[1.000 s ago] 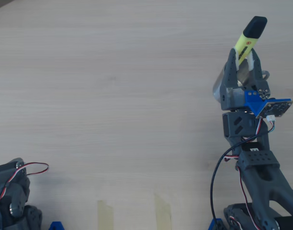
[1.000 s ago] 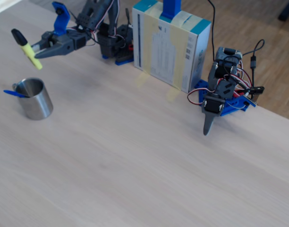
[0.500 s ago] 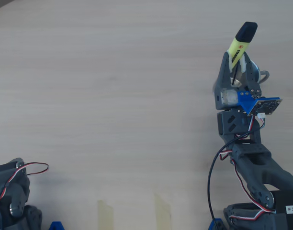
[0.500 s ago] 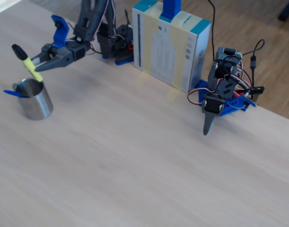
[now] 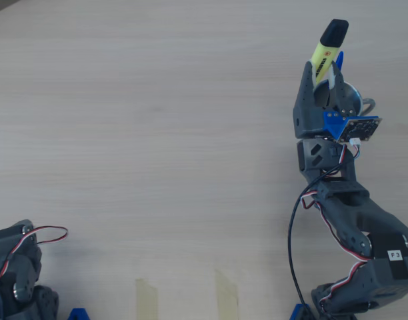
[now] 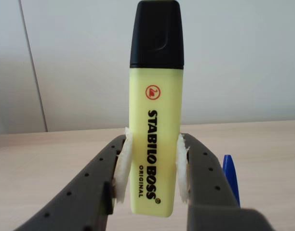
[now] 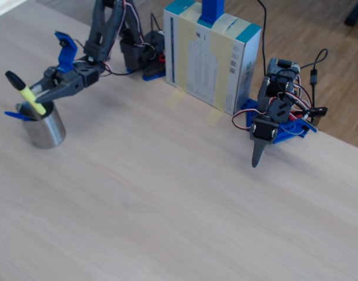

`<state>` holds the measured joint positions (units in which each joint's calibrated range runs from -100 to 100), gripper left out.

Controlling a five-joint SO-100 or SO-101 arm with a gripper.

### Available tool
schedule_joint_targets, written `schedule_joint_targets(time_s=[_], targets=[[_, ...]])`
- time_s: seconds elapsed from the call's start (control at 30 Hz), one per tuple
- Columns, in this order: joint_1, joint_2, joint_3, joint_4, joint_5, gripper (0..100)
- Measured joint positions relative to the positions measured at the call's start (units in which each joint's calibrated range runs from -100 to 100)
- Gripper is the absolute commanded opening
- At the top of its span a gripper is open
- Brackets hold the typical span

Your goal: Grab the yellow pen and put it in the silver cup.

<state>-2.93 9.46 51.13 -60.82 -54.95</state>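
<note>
Overhead: we have the gripper [image 5: 322, 85] closed on the pen [image 5: 324, 52], right over the cup [image 5: 349, 99]; the pen's long axis runs up the view, black cap leading and tipped a little right. The arm hides most of the cup.
Wrist: the white pads [image 6: 122, 163] clamp the pen's [image 6: 155, 115] lower barrel from both sides. It stands upright here, cap on top, print reading down the barrel. A blue pen [image 6: 231, 178] peeks in at the right.
Fixed: the pen [image 7: 26, 92] slants cap-up to the left, tail end at the cup's [image 7: 45, 127] mouth. It looks just inside the rim, though we can't be sure.
Doing it well: we'd lower until the tail is clearly below the rim, steer clear of the blue pen [image 7: 15, 116], then let go.
</note>
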Motion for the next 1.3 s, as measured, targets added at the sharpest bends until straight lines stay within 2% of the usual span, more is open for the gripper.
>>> schedule_joint_targets(time_s=[0.43,1.3], targets=[[1.00,5.34,-2.43,-5.46,0.00,10],[3.01,10.75,-2.52,-8.91,-0.21,10]])
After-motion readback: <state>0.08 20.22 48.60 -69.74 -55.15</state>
